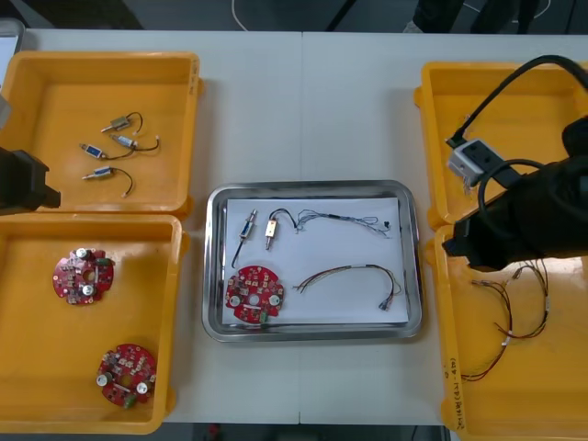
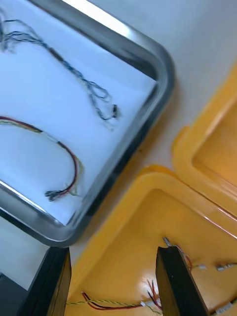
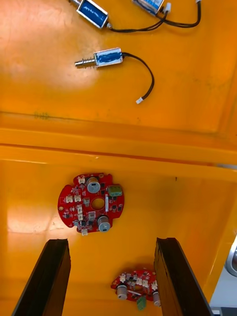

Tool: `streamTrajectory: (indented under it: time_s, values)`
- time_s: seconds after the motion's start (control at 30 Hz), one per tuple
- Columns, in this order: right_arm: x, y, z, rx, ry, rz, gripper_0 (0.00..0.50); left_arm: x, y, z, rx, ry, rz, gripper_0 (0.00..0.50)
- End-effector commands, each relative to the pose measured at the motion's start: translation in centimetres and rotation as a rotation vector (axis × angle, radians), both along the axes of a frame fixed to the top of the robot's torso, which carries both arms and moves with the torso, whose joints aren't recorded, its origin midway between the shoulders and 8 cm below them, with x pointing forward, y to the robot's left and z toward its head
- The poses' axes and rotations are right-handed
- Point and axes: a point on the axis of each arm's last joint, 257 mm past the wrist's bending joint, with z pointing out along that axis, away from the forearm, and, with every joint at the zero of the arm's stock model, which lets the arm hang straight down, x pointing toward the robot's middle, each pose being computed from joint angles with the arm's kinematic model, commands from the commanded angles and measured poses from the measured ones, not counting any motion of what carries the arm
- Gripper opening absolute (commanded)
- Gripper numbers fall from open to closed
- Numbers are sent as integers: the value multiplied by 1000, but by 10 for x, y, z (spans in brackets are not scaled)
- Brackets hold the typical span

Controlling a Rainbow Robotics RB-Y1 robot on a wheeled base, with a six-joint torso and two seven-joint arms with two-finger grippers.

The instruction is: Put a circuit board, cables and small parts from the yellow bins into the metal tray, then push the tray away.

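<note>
- Starting nearest, at 8 o'clock from the metal tray (image 1: 312,331): hovering with the left end effector (image 3: 112,242) over the near-left yellow bin (image 1: 37,367), spread wide, gripping nothing, above two spare circuit boards (image 3: 92,202).
- Swinging to 4 o'clock: same story for the right end effector (image 2: 113,252), parted wide and empty over the near-right yellow bin (image 1: 551,395), leftover cables (image 1: 503,301) below, tray rim just beside.
- Checking the tray itself: carries a circuit board (image 1: 254,295) at its 7 o'clock corner, a red and yellow cable (image 1: 354,280) at 4, two small metal parts (image 1: 272,231) at 11, a twisted blue and white cable (image 1: 344,219) at 1. Looks fully loaded; probably only the push left.
- Beware an off-centre shove: could spin the tray and knock a corner into a bin wall at 3 or 9 o'clock.
- Beware speed too: could send loose cables and parts skating across the white liner, maybe over that low rim.
- Watch the squeeze ahead: hardly any gap to the far-left yellow bin (image 1: 55,92) at 10 o'clock, holding four more metal parts (image 1: 119,142), or to the far-right yellow bin (image 1: 528,119) at 2 o'clock. Looks barely tray-wide between them, so could easily snag.
- Beyond that, at 12 o'clock: plenty of bare surface (image 1: 303,110) up to the far edge, so room to travel, but none to overshoot.
</note>
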Motion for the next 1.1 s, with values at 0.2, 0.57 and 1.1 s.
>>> streamTrajectory:
  time_s: [0.2,0.57,1.1]
  values:
    - [-28,74,3,-79,13,303,500,-28,25,-11,77,50,-47,500]
    - [-47,128,-14,-250,-30,616,500,-40,21,-17,98,62,-80,500]
    - [-67,161,-69,-495,-64,887,500,-39,24,-15,124,56,-107,500]
